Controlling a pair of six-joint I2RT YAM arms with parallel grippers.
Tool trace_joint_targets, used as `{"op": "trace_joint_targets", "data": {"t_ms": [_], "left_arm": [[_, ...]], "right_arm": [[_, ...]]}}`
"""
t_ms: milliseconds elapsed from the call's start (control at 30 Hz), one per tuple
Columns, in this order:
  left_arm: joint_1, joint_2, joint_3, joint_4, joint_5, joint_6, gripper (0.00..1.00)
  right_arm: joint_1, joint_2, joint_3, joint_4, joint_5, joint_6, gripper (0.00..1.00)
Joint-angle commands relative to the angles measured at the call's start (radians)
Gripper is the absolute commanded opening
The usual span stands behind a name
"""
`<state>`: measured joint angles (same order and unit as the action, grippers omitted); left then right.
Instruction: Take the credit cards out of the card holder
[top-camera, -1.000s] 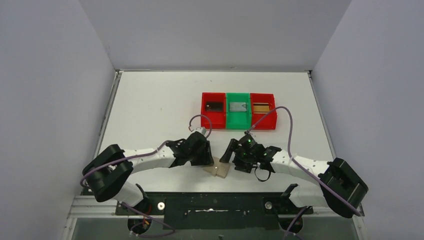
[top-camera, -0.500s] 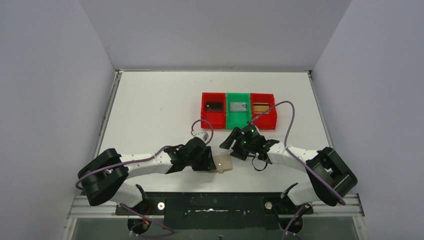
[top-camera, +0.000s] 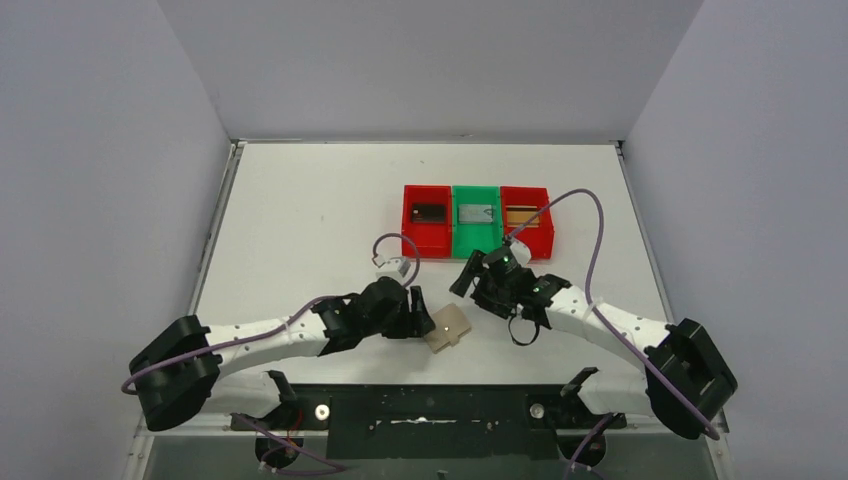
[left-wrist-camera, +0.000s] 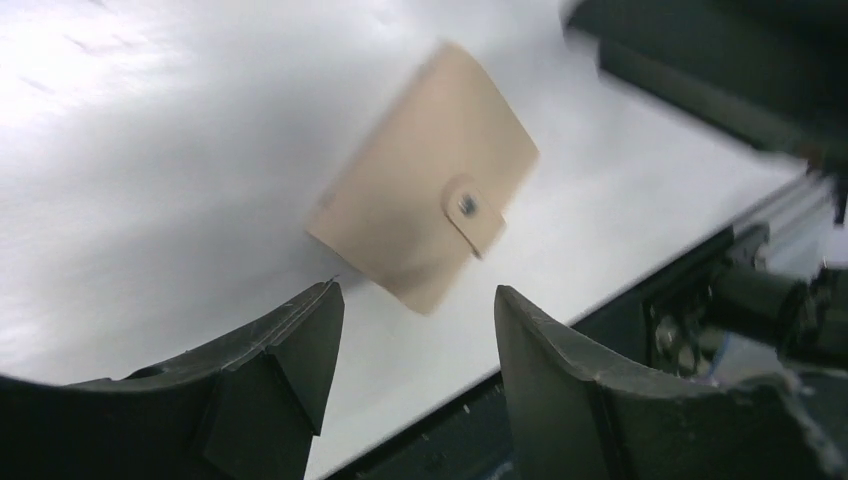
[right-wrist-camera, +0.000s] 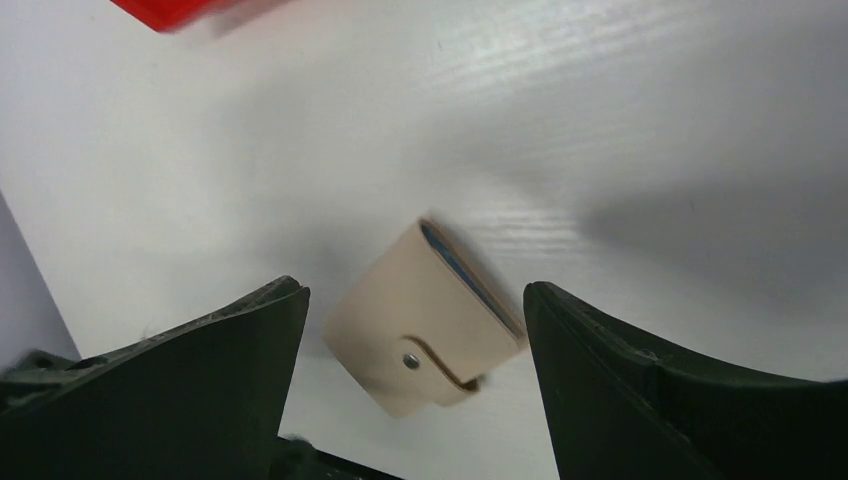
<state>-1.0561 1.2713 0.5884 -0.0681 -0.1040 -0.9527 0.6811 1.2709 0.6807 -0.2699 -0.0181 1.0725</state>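
Observation:
The tan card holder (top-camera: 447, 328) lies closed on the white table near the front edge, its tab snapped. It shows in the left wrist view (left-wrist-camera: 420, 230) and in the right wrist view (right-wrist-camera: 420, 325), where a blue-grey inner edge shows. My left gripper (top-camera: 424, 318) is open and empty just left of it (left-wrist-camera: 418, 295). My right gripper (top-camera: 468, 285) is open and empty, above and behind it (right-wrist-camera: 415, 292). A dark card (top-camera: 428, 212), a grey card (top-camera: 477, 213) and a tan/gold card (top-camera: 521, 215) lie in the trays.
Three joined trays stand at the back middle: a red tray (top-camera: 412, 228), a green tray (top-camera: 477, 240) and another red tray (top-camera: 545, 238). The table's front edge and the dark rail (left-wrist-camera: 640, 300) are close to the card holder.
My right gripper has drawn back from the card holder toward the trays. The left arm has risen a little. The card holder has shifted slightly right and turned.

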Motion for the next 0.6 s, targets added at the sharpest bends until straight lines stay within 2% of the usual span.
{"op": "trace_joint_targets", "data": {"t_ms": [0,100,267,367,567], "left_arm": [[0.145,-0.013,0.049,-0.016,-0.006,0.086,0.58],[0.197,0.035,0.079,0.031,0.066,0.154,0.59],[0.204,0.154,0.134,0.069,0.181,0.206,0.60],[0.195,0.185,0.106,0.123,0.248,0.196,0.59],[0.160,0.160,-0.004,0.188,0.263,0.127,0.51]], "right_arm": [[0.085,-0.078,-0.072,-0.070,0.108,0.132,0.81],[0.139,-0.101,-0.119,-0.027,0.096,0.195,0.77],[0.161,-0.097,-0.192,0.100,0.048,0.273,0.73],[0.150,-0.075,-0.180,0.112,0.055,0.259,0.72],[0.066,-0.017,-0.120,0.147,-0.006,0.172,0.65]]}}
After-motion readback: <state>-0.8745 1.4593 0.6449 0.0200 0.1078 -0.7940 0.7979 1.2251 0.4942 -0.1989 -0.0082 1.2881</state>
